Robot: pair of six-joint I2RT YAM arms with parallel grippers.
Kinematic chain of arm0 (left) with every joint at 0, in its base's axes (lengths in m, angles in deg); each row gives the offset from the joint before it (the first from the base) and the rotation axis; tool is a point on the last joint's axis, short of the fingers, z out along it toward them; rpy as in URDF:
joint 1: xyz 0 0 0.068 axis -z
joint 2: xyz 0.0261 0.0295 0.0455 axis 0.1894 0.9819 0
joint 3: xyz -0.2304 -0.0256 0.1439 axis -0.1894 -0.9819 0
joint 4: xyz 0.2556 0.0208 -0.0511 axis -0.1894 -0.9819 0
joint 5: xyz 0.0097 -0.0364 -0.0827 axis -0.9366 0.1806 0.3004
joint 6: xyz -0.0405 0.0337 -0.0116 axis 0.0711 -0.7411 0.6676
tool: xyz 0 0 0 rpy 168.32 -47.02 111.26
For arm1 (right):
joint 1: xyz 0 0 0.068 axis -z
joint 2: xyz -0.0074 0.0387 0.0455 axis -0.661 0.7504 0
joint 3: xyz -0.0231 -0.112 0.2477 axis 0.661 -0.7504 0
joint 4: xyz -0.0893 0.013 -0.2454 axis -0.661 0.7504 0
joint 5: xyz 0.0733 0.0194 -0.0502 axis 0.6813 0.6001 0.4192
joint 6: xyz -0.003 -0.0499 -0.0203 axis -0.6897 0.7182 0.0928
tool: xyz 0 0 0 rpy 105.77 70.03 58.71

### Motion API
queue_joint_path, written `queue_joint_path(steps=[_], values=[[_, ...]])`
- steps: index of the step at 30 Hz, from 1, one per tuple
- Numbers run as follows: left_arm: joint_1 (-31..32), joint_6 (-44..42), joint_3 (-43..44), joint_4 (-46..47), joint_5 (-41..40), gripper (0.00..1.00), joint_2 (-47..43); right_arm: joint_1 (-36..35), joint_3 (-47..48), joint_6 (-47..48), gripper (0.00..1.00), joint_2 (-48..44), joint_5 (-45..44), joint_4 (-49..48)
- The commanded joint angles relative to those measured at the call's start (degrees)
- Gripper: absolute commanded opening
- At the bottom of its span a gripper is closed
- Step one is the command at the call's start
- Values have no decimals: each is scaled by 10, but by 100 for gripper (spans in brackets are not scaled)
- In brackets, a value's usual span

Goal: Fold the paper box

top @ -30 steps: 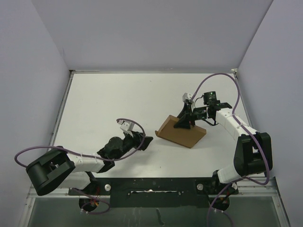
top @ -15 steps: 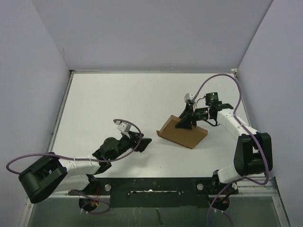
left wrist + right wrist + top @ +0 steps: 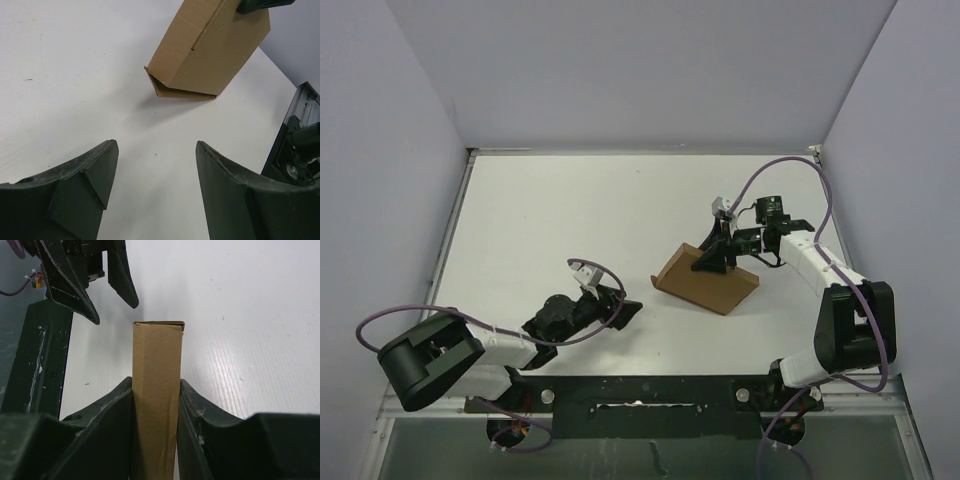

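Observation:
The paper box (image 3: 705, 280) is a thin brown cardboard box, its left end flap still open, held tilted on the white table right of centre. My right gripper (image 3: 713, 258) is shut on its far long side; in the right wrist view the box (image 3: 157, 390) stands edge-on between my fingers (image 3: 110, 415). My left gripper (image 3: 625, 308) is open and empty, low over the table, apart from the box's left end. In the left wrist view the box (image 3: 207, 50) lies ahead of my open fingers (image 3: 97, 170), with its near end a little gapped.
The white table (image 3: 550, 220) is bounded by grey walls at the back and sides. A black mounting rail (image 3: 640, 390) runs along the near edge. The right arm's purple cable (image 3: 790, 160) loops above the box.
My left gripper has shifted slightly, pulling back toward the near edge. My right gripper stays shut on the box, which has shifted only slightly.

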Motion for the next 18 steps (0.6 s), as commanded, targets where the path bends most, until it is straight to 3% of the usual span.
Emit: queue_joint_path(steps=[1,8,18], values=[[5,-24,4,84,12,62,16,2,2,0,19,-18,33,-11],[11,-20,7,116,8,62,41,0,4,0,19,-17,25,-9],[14,-6,-10,242,12,62,133,-4,2,-4,19,-13,21,-15]])
